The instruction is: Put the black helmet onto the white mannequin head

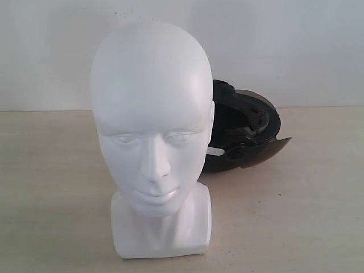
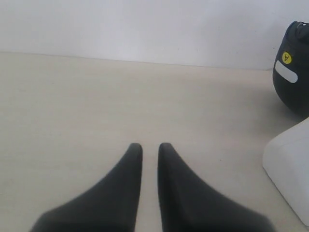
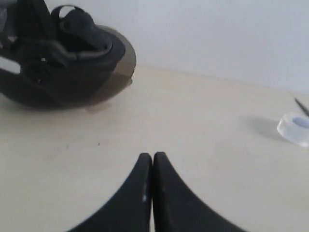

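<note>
- the left gripper (image 2: 149, 147) hangs low over the pale table (image 1: 51, 193). its fingers are drawn almost together with a thin strip of table showing between them, and they grasp nothing.
- the right gripper (image 3: 152, 156) is clenched, tip against tip, and also empty. off to its side lies a small clear ring (image 3: 294, 128), perhaps a tape roll.
- the white mannequin head (image 1: 151, 125) stands upright on its squarish base, face towards me and crown bare. it looks glossy and top-heavy, so i'd guess a sideways shove could tip it.
- just behind it, on the right arm's side, the black helmet (image 1: 245, 133) lies on the table, tipped so its padded lining and strap show. its smoky visor (image 1: 274, 149) juts outward. whether it touches the head i can't tell.
- the helmet strikes me as a stiff shell, fairly light, rounded and smooth enough to slide out of a pinch on the dome.
- the open rim looks like the surest hold, shell and padding pinched together, probably one gripper on each side. the visor seems thin and the strap soft, so both look like poor holds.
- beyond everything stands the plain white wall (image 1: 296, 45).
</note>
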`<action>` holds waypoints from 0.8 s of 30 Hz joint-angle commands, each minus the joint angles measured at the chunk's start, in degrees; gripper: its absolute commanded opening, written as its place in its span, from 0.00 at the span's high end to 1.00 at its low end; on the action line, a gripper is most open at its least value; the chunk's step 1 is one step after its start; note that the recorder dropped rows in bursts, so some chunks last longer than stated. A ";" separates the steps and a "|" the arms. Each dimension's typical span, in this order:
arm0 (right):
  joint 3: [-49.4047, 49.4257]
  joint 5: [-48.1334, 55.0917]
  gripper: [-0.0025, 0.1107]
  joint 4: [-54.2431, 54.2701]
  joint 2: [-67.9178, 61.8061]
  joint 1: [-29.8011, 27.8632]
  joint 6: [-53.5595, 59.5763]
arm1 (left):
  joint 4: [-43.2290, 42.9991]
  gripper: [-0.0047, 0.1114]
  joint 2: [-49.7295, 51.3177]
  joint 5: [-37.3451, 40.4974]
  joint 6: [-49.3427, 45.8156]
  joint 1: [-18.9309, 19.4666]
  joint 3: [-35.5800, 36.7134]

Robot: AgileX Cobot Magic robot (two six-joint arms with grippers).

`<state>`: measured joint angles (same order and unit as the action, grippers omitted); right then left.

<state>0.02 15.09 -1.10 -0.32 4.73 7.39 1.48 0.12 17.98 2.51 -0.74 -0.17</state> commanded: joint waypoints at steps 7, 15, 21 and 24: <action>-0.02 -28.31 0.98 -0.55 0.32 -0.20 -0.95 | 0.16 0.85 -0.12 0.02 0.51 0.15 0.17; -2.50 -39.60 0.98 -0.41 0.32 -0.20 -15.39 | 0.16 0.85 -0.12 0.02 0.51 0.15 0.17; -16.88 -17.01 0.98 -1.31 -6.58 -0.20 -15.22 | 0.16 0.85 -0.12 0.02 0.51 0.15 0.17; -23.29 -12.38 0.98 -1.31 -14.91 -0.20 -14.44 | 0.16 0.85 -0.12 0.02 0.51 0.15 0.17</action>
<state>-18.45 -3.10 -1.95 -9.05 4.73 -7.77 1.48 0.12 17.98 2.51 -0.74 -0.17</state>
